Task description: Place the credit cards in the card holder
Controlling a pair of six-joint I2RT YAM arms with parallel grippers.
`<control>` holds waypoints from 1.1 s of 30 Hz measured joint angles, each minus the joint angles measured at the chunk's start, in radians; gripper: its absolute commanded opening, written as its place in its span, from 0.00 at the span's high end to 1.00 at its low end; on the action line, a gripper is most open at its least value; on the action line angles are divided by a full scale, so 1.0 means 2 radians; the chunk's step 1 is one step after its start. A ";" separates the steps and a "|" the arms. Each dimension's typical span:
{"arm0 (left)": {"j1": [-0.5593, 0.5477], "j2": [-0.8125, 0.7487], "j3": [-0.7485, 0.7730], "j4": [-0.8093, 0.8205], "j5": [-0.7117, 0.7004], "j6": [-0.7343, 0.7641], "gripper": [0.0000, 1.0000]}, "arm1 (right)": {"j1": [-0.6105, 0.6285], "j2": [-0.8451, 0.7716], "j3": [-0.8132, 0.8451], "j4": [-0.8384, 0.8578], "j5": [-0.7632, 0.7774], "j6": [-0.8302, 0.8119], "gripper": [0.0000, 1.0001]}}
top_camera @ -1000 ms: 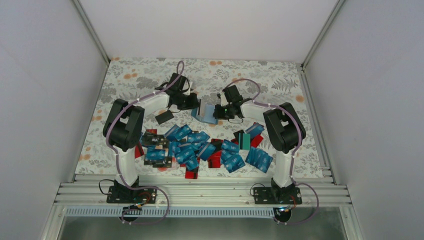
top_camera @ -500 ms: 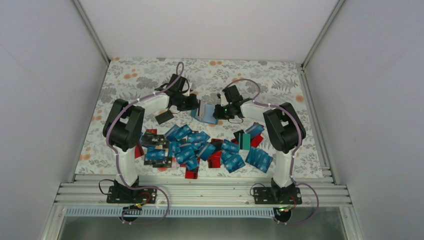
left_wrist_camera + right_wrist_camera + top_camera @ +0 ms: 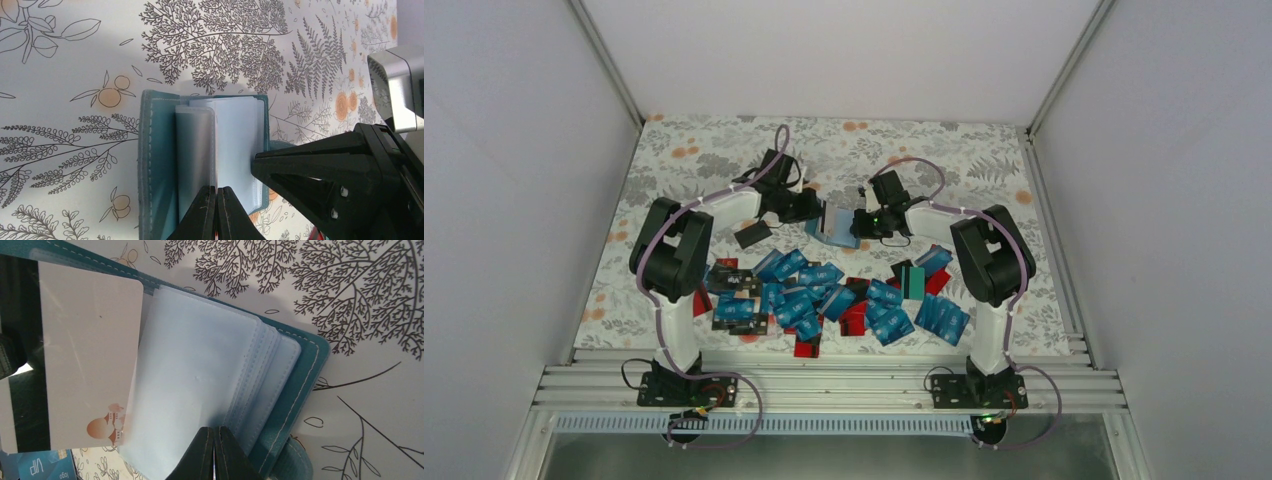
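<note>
The teal card holder point(image 3: 833, 229) lies open on the flowered cloth between both grippers, its clear sleeves point(image 3: 200, 370) fanned out. My left gripper point(image 3: 217, 189) is shut on a credit card seen edge-on. From the right wrist view that card point(image 3: 90, 355) shows a white back with a black stripe, one corner tucked under a sleeve. My right gripper point(image 3: 215, 430) is shut, its tips against the sleeves near the teal cover point(image 3: 300, 390). I cannot tell whether it nips a sleeve. The other credit cards point(image 3: 824, 295) lie heaped nearer the arm bases.
A single black card point(image 3: 752, 234) lies left of the holder, under the left arm. A teal-green card point(image 3: 914, 282) sits in the heap's right part. White walls close in the cloth on three sides, and aluminium rails point(image 3: 824, 385) run along the near edge.
</note>
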 measured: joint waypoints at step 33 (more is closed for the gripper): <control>0.024 0.015 -0.019 0.027 0.065 -0.020 0.98 | 0.000 0.000 -0.002 0.003 0.000 -0.001 0.95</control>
